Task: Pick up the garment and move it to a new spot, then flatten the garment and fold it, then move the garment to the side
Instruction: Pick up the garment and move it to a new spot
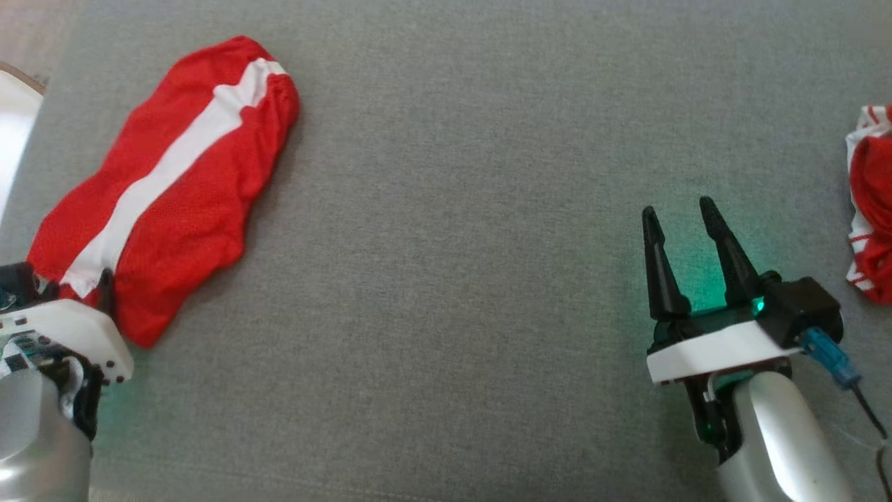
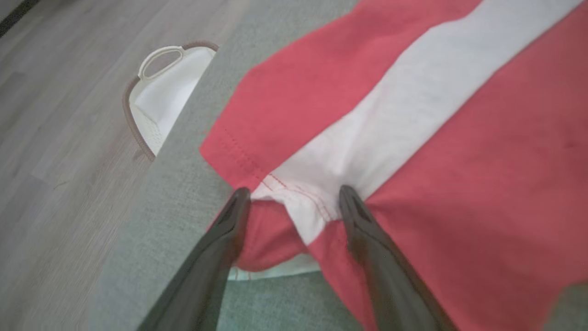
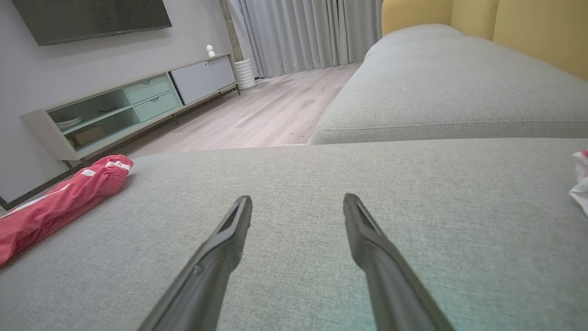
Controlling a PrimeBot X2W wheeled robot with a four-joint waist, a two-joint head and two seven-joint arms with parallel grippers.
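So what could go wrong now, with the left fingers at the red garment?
The left fingers stand open astride the hem of the red garment; closing might catch only one layer and spoil the fold.
That hem lies near the sofa edge; a drag could pull it off toward the basket.

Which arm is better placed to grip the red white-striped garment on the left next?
Left. The left gripper is open, straddling the hem of the red garment, while the right gripper hangs open over bare sofa cushion, far from it.
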